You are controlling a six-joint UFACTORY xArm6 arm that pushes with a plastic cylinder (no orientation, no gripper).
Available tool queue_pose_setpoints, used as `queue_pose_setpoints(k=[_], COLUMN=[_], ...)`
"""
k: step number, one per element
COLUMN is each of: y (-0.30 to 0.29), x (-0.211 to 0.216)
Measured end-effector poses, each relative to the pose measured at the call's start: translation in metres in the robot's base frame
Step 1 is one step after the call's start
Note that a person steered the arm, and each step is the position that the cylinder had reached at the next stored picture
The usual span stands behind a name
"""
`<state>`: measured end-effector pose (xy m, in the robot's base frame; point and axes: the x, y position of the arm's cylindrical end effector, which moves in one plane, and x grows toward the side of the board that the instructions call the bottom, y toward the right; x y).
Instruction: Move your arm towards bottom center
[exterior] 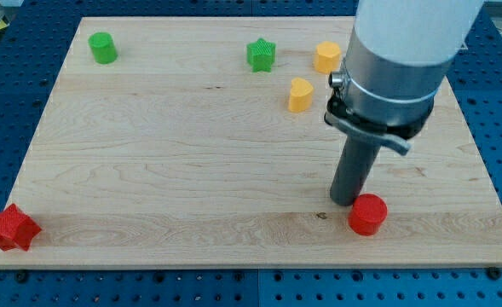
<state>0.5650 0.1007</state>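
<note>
Red cylinder point(368, 214) sits just beside my tip point(346, 201), on the view's right, near the wooden worktop's point(191, 170) bottom edge. No gripper on this rig, just a rod. Looks light, hard plastic, probably slides easily. Bottom center lies leftward, nothing there to grab.

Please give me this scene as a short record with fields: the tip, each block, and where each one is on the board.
tip: my tip, lower right, just left of the red cylinder
red cylinder: near bottom edge, right of centre
red star: bottom left corner
green cylinder: top left
green star: top, right of centre
yellow hexagon: top right
yellow heart: below the yellow hexagon
board: wooden
</note>
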Motion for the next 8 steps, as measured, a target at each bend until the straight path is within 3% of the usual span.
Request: queue_pose_setpoints(k=[1,2,3,5,6,7,8], y=[-0.008,-0.008,0.002,0.002,0.05,0.05,-0.019], x=[0.054,0.049,-0.015,-0.026,-0.026,-0.026,-0.027])
